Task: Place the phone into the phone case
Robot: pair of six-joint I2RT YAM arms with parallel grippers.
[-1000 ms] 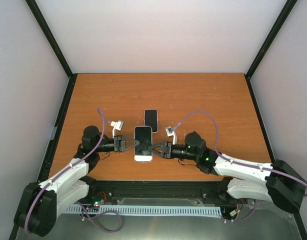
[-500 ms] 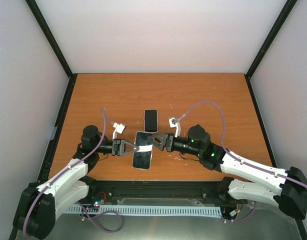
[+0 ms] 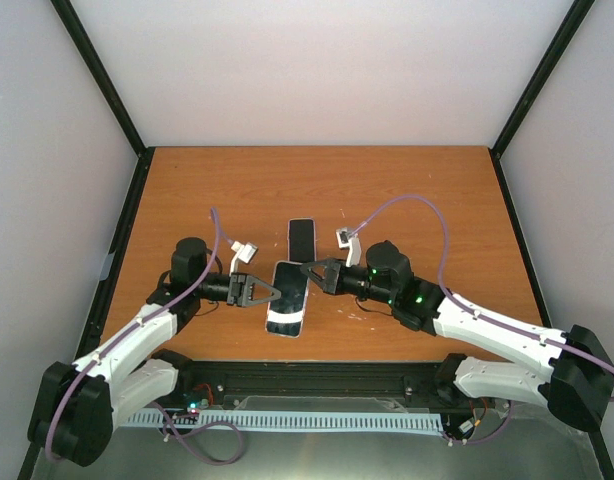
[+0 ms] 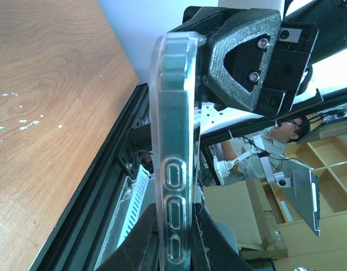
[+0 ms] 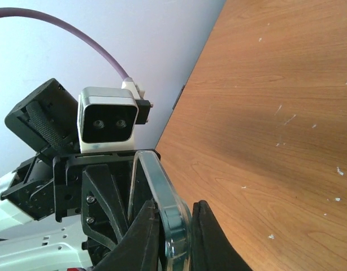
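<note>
The phone case is held between both arms, near the front middle of the table. Its long axis runs almost from 12 to 6 o'clock, and the far end leans a little towards 1 o'clock. In the top view its broad face is turned up to the camera.

The left gripper comes in from 9 o'clock and pinches the left long edge at about the middle. In the left wrist view its fingers press on both sides of the clear rim, beside the button slots.

The right gripper comes in from 3 o'clock and is closed tight on the right edge, near the far corner. In the right wrist view its fingers squeeze the transparent rim between them.

The case seems lifted off the wood, but I cannot tell this for sure.

The phone lies flat on the table at 12 o'clock from the case, just beyond its far end. Its long axis also runs from 12 to 6 o'clock, and no gripper touches it.

The near end of the case is close to the table's front edge at 6 o'clock, where the black rail runs. Towards 10, 12 and 2 o'clock the wood stretches wide, up to the walls.
</note>
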